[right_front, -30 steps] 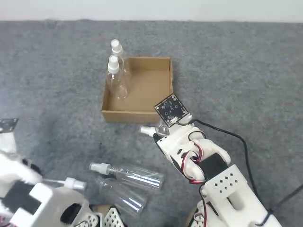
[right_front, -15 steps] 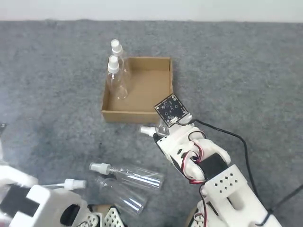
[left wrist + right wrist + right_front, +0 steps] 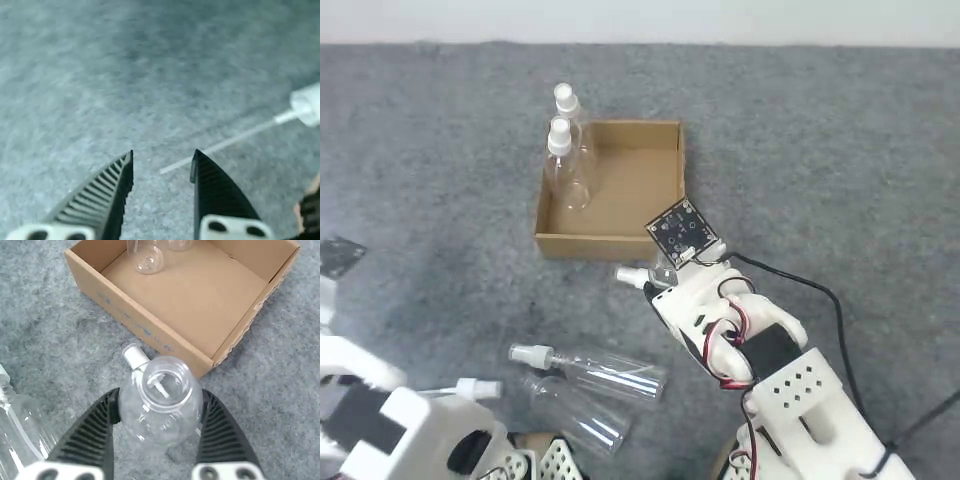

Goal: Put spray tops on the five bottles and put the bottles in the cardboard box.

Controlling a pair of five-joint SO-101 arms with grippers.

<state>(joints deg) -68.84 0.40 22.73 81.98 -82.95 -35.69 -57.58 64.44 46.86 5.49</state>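
Observation:
The cardboard box (image 3: 658,185) stands mid-table with two capped clear bottles (image 3: 566,165) upright in its far left corner. My right gripper (image 3: 159,397) is shut on a clear bottle (image 3: 161,405) with no spray top (image 3: 631,275), held just outside the box's near wall (image 3: 135,320). Two more bottles lie on the carpet: one capped (image 3: 605,368), the other (image 3: 575,412) beside it. A loose spray top (image 3: 478,388) with its thin tube (image 3: 225,145) lies just beyond my open left gripper (image 3: 163,155). The left arm (image 3: 390,435) sits at the near left corner.
Grey carpet (image 3: 840,150) covers the table, with free room to the right of the box and at the far left. A lying bottle (image 3: 10,420) is close beside the right gripper. The right arm's cable (image 3: 830,300) trails to the near right.
The left arm has shifted a little at the near left. The right arm, its bottle and the things on the carpet have stayed put.

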